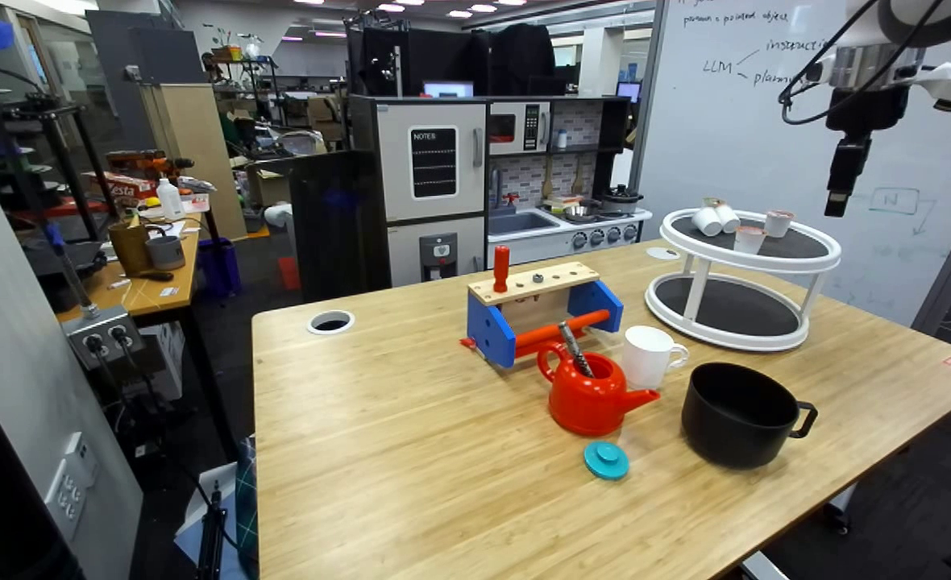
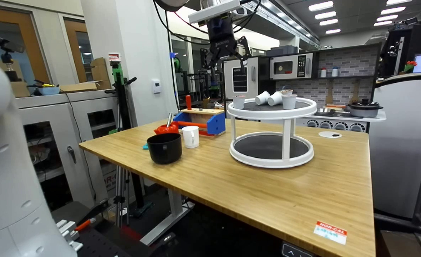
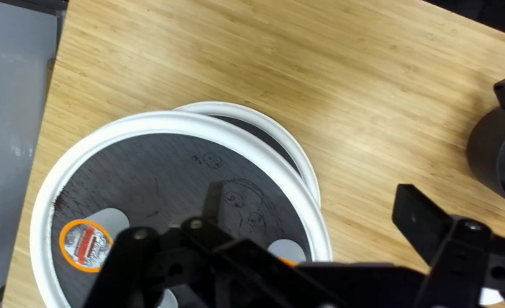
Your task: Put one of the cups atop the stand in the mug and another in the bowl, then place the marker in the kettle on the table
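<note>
The marker [image 1: 575, 349] leans inside the red kettle [image 1: 587, 407].

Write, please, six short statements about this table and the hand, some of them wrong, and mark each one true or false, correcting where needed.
1. Cups are on the top tier of the stand. True.
2. All these cups stand upright. False: at least two cups are tipped over.
3. The teal lid covers the red kettle. False: the teal lid lies on the table, beside the red kettle.
4. The black bowl and the white mug both stand on the table. True.
5. The hand is closed on a cup. False: the hand is open and holds nothing.
6. A slim, pen-like thing sticks out of the red kettle. True.
</note>
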`<control>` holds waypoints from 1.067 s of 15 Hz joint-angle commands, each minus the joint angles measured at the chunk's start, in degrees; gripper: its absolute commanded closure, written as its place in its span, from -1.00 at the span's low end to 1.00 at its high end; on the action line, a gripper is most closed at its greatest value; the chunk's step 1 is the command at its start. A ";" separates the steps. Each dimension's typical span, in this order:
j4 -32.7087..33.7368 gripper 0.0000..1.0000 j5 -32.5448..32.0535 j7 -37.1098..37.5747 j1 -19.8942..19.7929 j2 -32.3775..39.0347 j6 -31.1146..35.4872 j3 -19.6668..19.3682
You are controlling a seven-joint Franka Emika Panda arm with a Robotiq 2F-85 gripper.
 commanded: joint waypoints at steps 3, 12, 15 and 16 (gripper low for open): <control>2.50 -1.00 4.65 -8.52 -0.40 1.57 -0.69 0.27; 6.40 -1.00 5.37 -13.97 -0.56 6.05 -1.11 1.33; 6.77 -1.00 5.36 -14.47 -0.71 7.12 -1.26 1.95; 6.87 -1.00 5.87 -14.88 -0.87 7.38 -1.33 1.98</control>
